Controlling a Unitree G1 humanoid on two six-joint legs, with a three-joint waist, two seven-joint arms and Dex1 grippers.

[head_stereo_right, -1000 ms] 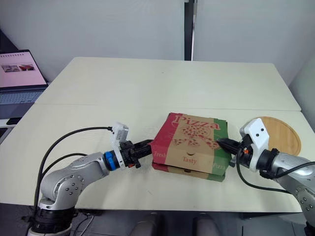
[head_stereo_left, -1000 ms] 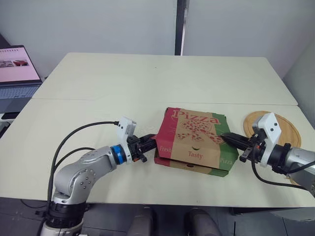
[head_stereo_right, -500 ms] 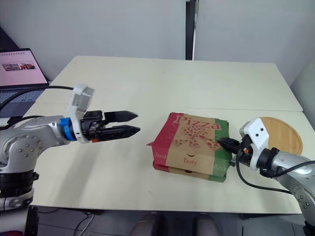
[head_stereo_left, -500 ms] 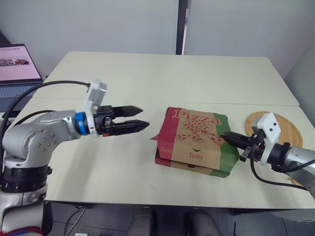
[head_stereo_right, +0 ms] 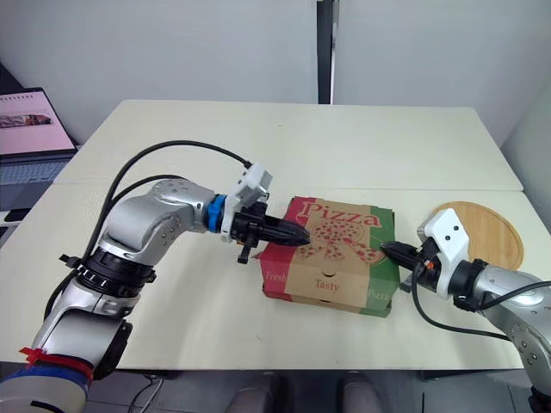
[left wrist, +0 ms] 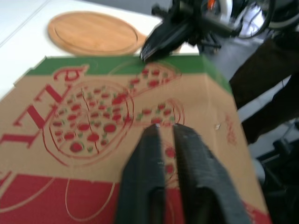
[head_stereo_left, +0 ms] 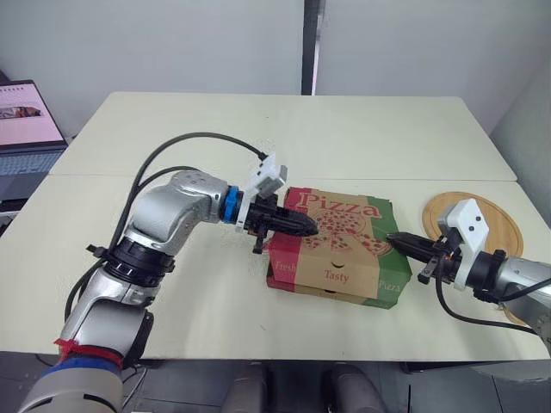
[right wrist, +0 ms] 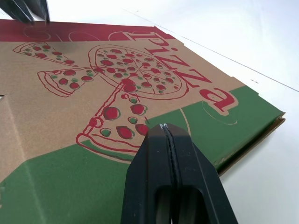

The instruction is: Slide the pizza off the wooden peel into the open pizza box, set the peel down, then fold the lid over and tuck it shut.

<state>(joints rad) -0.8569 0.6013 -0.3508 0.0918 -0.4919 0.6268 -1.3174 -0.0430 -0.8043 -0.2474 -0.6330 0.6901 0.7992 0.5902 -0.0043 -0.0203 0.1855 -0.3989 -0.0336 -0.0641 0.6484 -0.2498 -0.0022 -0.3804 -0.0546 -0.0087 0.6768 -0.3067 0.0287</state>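
Note:
The printed pizza box (head_stereo_left: 340,258) lies with its lid down on the front right of the table. My left gripper (head_stereo_left: 308,226) is shut, its tips over the lid's left part, close above or on the cardboard (left wrist: 93,116). My right gripper (head_stereo_left: 392,238) is also shut, its tip against the lid's right, green edge (right wrist: 196,121). The round wooden peel (head_stereo_left: 499,225) lies flat on the table to the right of the box, partly behind my right wrist. The pizza is hidden.
An open laptop (head_stereo_left: 26,120) sits at the far left beyond the table edge. The left arm's black cable (head_stereo_left: 185,138) loops above the table. A seam (head_stereo_left: 129,176) between two tabletops runs across behind the box.
My left arm swung in from the left, where it hung open above the table, onto the box lid and shut its fingers. My right gripper stayed at the lid's right edge.

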